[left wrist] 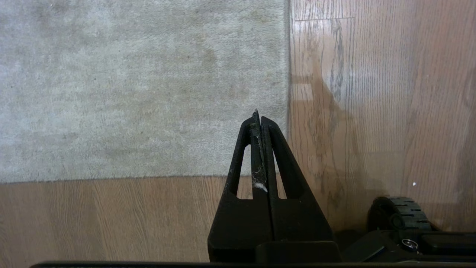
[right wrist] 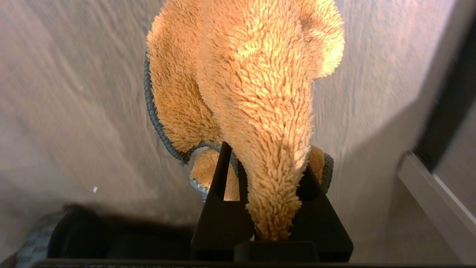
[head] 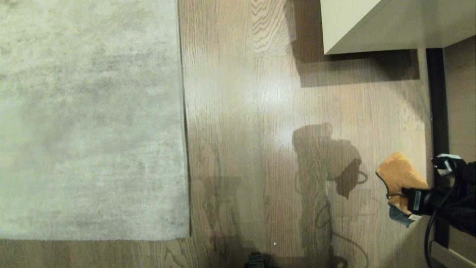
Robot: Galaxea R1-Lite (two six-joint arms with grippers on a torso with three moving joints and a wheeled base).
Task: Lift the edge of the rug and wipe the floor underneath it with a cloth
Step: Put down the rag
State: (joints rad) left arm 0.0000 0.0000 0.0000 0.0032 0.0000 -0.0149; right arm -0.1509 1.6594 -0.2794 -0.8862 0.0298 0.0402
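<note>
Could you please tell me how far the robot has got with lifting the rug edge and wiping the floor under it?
Done: the right gripper already holds the orange cloth, off to the right above the floor. In hand: nothing on the rug yet; the left gripper is shut and empty near the rug corner. Left: the rug edge lies flat, so lifting it and wiping underneath both remain.

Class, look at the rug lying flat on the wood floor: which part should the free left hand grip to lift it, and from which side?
Probably the near square corner of the rug edge, approached from the bare floor beside it. Two borders meet there, so closed fingers can open and slip under one layer.
</note>
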